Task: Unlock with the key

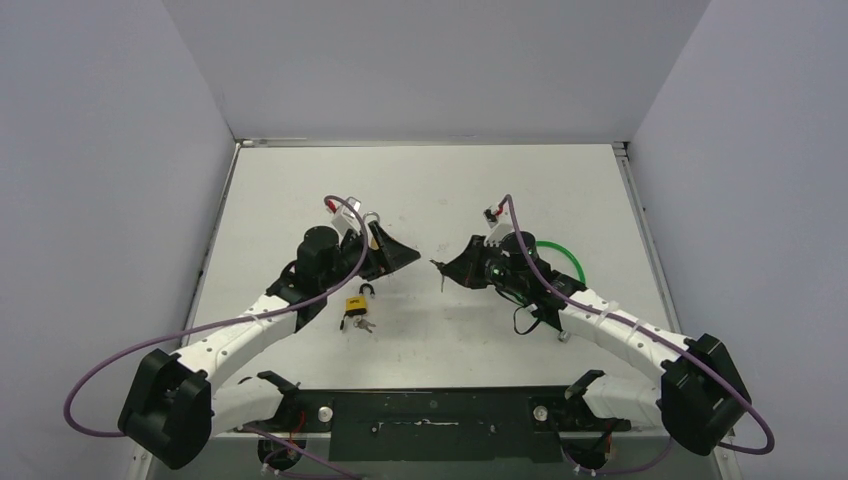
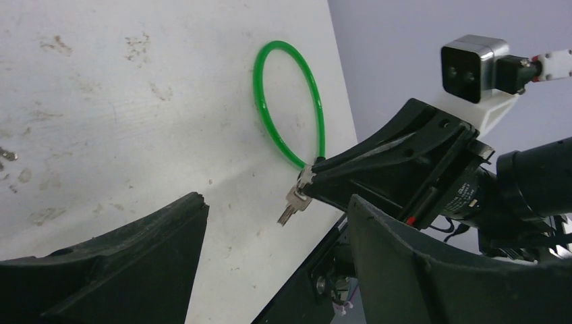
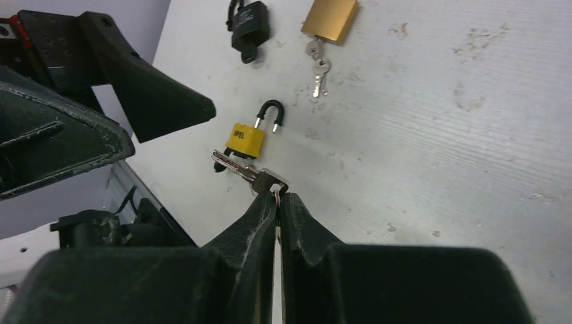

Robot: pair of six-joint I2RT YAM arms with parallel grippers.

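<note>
Right fingers [image 3: 256, 226] pressed tight together on the head of a silver key [image 3: 237, 169]. Blade sticks out past the tips, in the air above the table [image 3: 438, 135]. Right gripper [image 3: 278, 199] therefore clamped on the key. Green ring [image 2: 290, 101] lies on the table surface behind the right gripper, apart from the held key.

Left fingers [image 2: 135, 270] spread wide, nothing between them. Left gripper [image 1: 405, 255] faces the right gripper across a small gap near the middle of the table.

Yellow padlock [image 3: 246, 138] lies flat on the table. In the right wrist view the key tip lines up with its lower corner, but the top view shows them apart. Black shackle; one leg looks clear of the body, not certain. Small bunch of keys [image 1: 360, 323] just beside the padlock's base.

Farther off in the right wrist view: black padlock [image 3: 248, 30] and brass padlock [image 3: 330, 17], near each other but not touching. Loose keys [image 3: 319, 71] lie at the brass padlock's lower edge
</note>
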